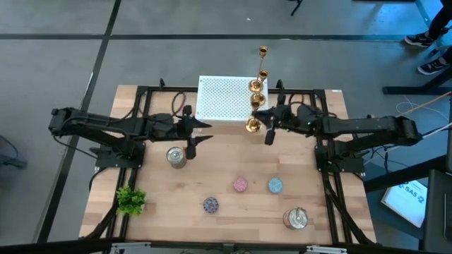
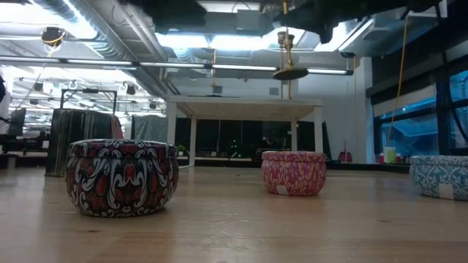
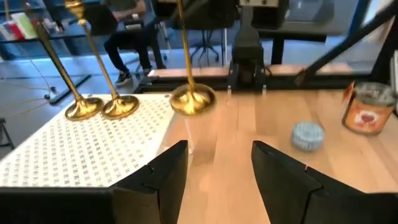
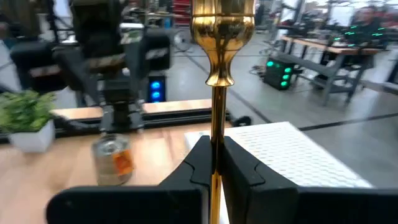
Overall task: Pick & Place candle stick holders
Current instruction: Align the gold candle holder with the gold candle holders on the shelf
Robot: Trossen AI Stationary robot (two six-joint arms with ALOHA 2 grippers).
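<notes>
Two gold candle stick holders (image 3: 84,107) (image 3: 121,104) stand by their round bases on the right part of the white perforated platform (image 1: 222,99). My right gripper (image 1: 267,127) is shut on a third holder (image 3: 191,98) just off the platform's near right corner. In the low view this holder's base (image 2: 290,73) hangs high above the table. My left gripper (image 1: 194,134) stands open near the platform's near left corner. It points toward the held holder and its fingers (image 3: 165,171) have nothing between them. My right gripper pinches the thin stem (image 4: 216,134) of the candle stick holder between its two fingers, below the cup (image 4: 222,18). The fingers come in level from the table's right side and lie across the stem. The holder stands upright, its base (image 3: 191,99) lifted clear of table and platform.
A silver tin (image 1: 176,156) stands near my left gripper and another (image 1: 296,219) at the near right. Pink (image 1: 240,185), blue (image 1: 275,185) and purple (image 1: 210,205) round tins lie on the near half. A small green plant (image 1: 131,201) sits at the near left.
</notes>
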